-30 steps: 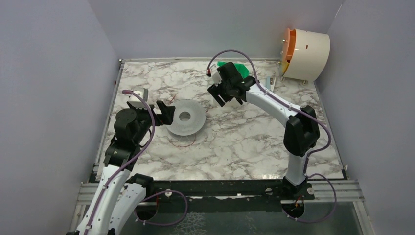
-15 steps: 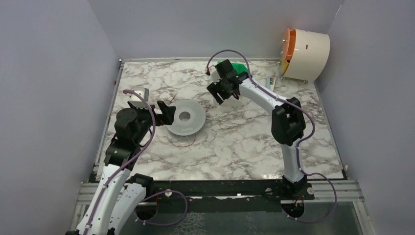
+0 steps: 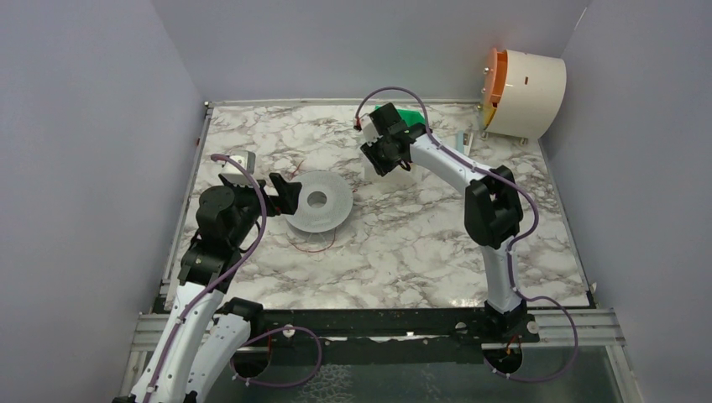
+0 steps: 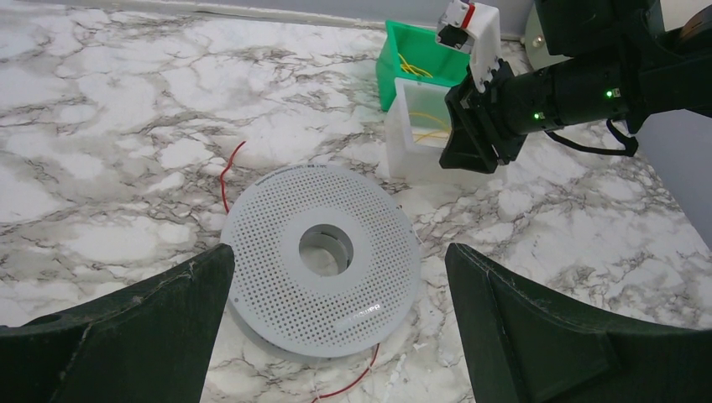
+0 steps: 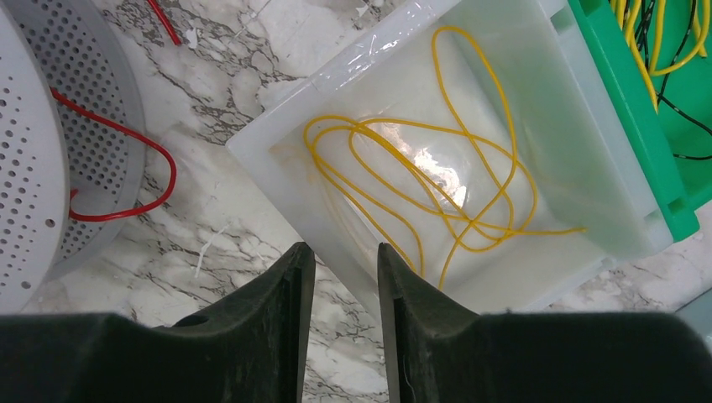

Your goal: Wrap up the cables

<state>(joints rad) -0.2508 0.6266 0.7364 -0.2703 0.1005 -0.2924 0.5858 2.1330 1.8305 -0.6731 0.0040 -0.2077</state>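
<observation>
Top view, from the left: the left gripper hangs high beside a round perforated spool on the marble table, its fingers spread wide and holding nothing. In the left wrist view the two dark fingers frame the spool, a grey-white disc full of small holes with a round hole at its centre. A thin red cable lies on the table just left of the spool, and another stretch of red curls out from under its near edge.

Further right, the right gripper hangs over a clear tub, which stands against a green bin behind it. The right wrist view shows a single yellow cable in the clear tub: string-thin, lying loose in several overlapping loops on the tub floor, with one end trailing toward the right wall. More yellow cables and a black one lie tangled in the green bin just beside it. At the left of that view a red cable loops off the spool's rim onto the table.

The right gripper has its fingers drawn close, a narrow gap left between them, above the tub's near wall; no cable shows between them.
</observation>
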